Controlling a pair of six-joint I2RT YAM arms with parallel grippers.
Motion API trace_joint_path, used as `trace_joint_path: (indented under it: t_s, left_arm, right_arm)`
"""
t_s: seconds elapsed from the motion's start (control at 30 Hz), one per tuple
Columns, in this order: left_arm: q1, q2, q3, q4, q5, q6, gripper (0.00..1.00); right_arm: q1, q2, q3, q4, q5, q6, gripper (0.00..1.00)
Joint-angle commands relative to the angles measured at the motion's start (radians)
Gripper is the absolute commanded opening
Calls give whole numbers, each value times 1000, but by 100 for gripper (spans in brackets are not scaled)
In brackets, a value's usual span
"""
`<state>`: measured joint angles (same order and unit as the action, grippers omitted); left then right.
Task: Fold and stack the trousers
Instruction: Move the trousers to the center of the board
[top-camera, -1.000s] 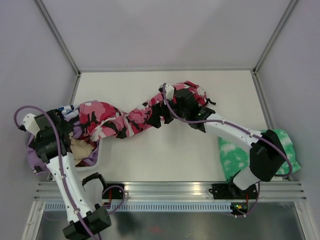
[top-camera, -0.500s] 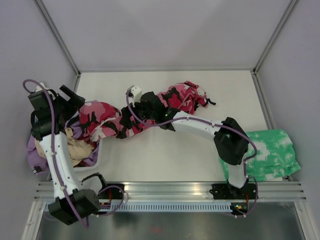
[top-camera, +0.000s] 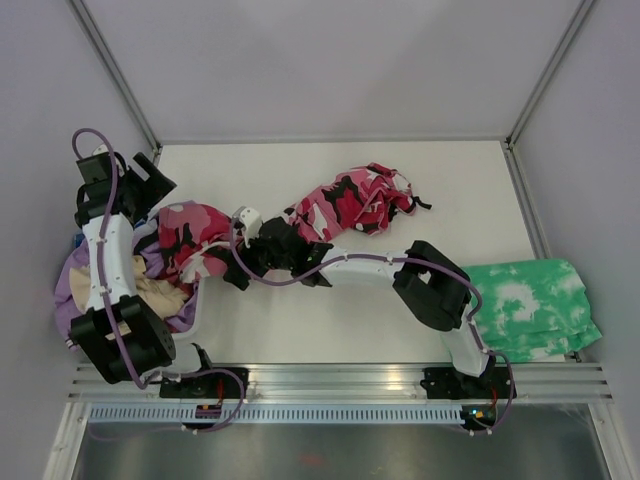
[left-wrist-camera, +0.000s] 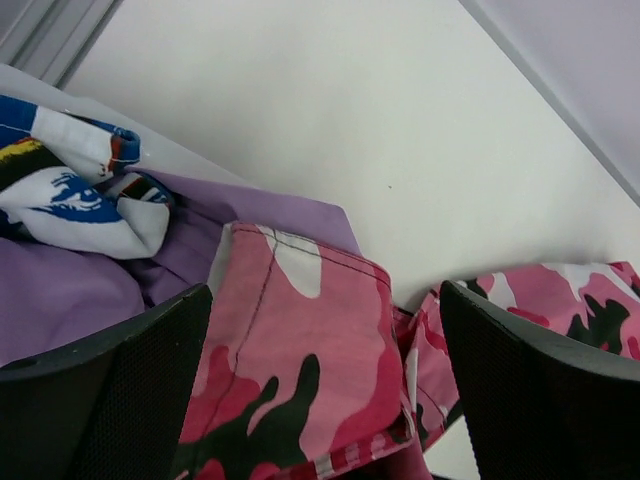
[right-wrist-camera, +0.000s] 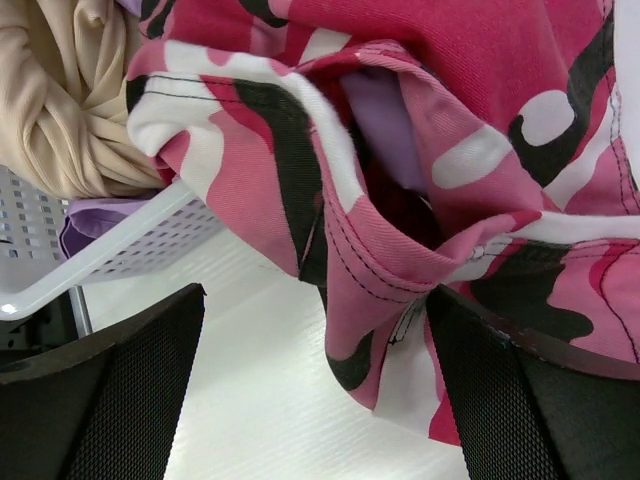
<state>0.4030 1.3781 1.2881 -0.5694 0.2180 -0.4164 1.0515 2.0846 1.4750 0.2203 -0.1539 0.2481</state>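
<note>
Basket (right-wrist-camera: 120, 240): white, perforated, at my left on the table (top-camera: 350, 310).
Beige cloth (right-wrist-camera: 70, 100): bunched inside the basket.
Lilac cloth (left-wrist-camera: 60, 300): in the basket too.
Printed cloth (left-wrist-camera: 70, 190): white and blue, on the lilac cloth.
Green garment (top-camera: 525, 305): tie-dye, at my right.

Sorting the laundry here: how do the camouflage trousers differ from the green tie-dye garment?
The trousers are pink, black and white camouflage; the tie-dye garment is green and white. The trousers lie crumpled, trailing from the basket; the tie-dye garment lies flat at the right. Both are printed cloth.
</note>
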Motion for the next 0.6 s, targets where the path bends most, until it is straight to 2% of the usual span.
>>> trace_joint_path:
  t_s: [0.0,0.17,0.33,0.5,0.57]
  left_arm:
    - [-1,27,27,107,-46,62,100]
    - [-1,91,2,158,-51,87,100]
    - [-12,145,-19,219,20,77,100]
    - [-62,188,-23,187,-34,77,99]
    - [-64,199,-33,178,-42,68,96]
  right_arm:
    - [-7,-12,15,86,39,-10,98]
    - [-7,-20,10,70,93,-30,98]
    - [-7,-8,10,68,102,-32,96]
    - [-7,2,22,59,122,-29,95]
    - [-8,2,22,62,134,-27,91]
